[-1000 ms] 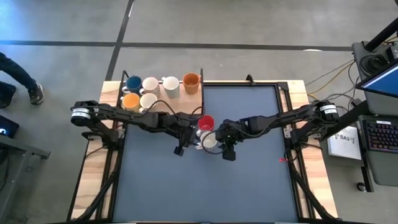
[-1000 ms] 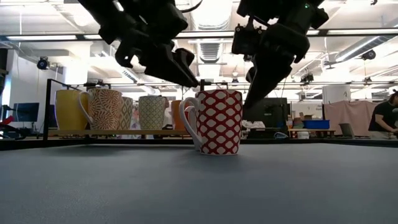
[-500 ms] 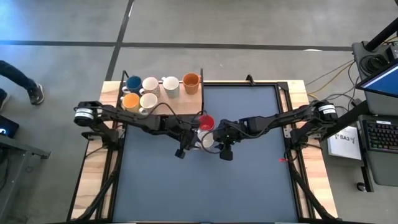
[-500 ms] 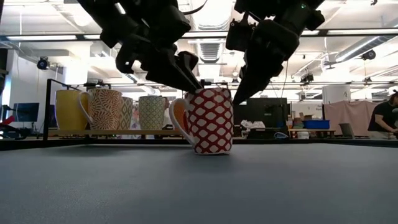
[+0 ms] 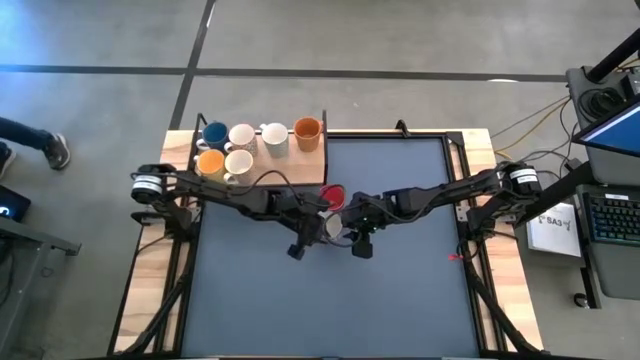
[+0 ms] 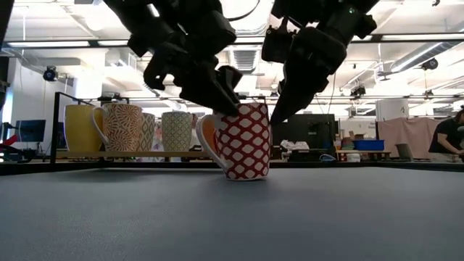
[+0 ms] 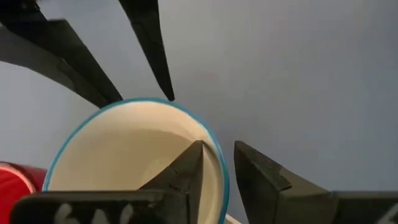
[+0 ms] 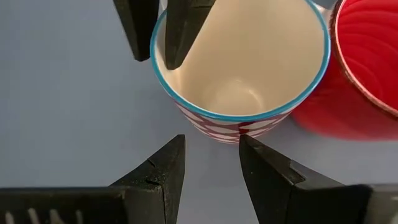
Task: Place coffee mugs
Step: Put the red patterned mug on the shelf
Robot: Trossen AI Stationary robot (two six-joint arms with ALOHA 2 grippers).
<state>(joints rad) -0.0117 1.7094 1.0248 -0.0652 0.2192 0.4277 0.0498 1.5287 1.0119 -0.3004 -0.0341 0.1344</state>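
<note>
- While both arms meet over the middle of the dark table (image 5: pixel 400 290), the left claw (image 7: pixel 214 168) is closing on the rim of a red-and-white patterned mug (image 6: pixel 245 141), one finger (image 7: pixel 186 168) inside the cup and the other outside its wall.
- This mug has a cream inside and a thin blue rim, and it leans slightly, its base partly off the table.
- The right claw (image 8: pixel 211 165) hovers just beside the same mug, on the side across from the left claw; its jaws are partly open and hold nothing.
- A plain red mug (image 8: pixel 354 81) stands touching the patterned mug, just behind it from the left claw.
- Farther off, beyond the left arm, a wooden tray (image 5: pixel 300 165) at the table's back corner carries six more mugs (image 5: pixel 240 145): one blue, two orange, three white or cream.
</note>
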